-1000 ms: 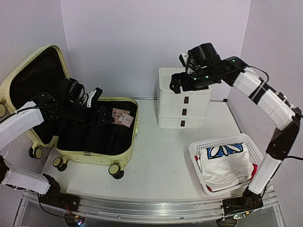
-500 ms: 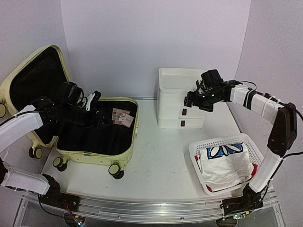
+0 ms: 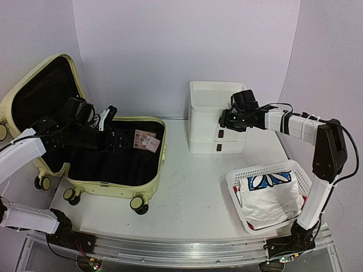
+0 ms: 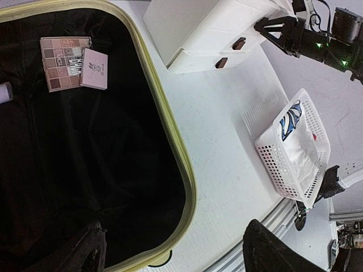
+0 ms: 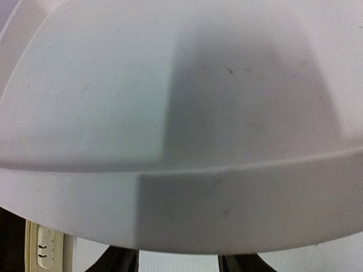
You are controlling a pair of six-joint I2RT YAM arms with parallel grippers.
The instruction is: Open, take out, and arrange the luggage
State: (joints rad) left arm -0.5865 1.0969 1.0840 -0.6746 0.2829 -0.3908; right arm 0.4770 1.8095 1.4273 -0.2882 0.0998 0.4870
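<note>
The pale yellow-green luggage point(image 3: 108, 188) lies open at the left, its lid upright against the wall and its black lining showing. A pink make-up palette point(image 3: 146, 139) rests in its far corner. My left gripper point(image 3: 113, 127) hovers open over the lining with nothing between its fingers; in the left wrist view the luggage rim point(image 4: 170, 124) and the palette point(image 4: 65, 62) lie below the left gripper point(image 4: 173, 252). My right gripper point(image 3: 226, 120) is pressed against the front of the white drawer box point(image 3: 218, 93) at its top drawer. In the right wrist view its fingers point(image 5: 122, 262) stand apart and their tips are hidden under the box point(image 5: 170, 113).
A white mesh basket point(image 3: 258, 169) holding a white and blue cloth point(image 3: 269, 198) sits at the front right, also visible as the basket point(image 4: 283, 170) in the left wrist view. The drawer box point(image 4: 198, 28) has brown handles. A small white tube point(image 4: 4, 90) lies in the luggage.
My right arm came down from above the drawer box to the front of its top drawer, and its jaws narrowed. The left gripper stayed in place over the luggage.
</note>
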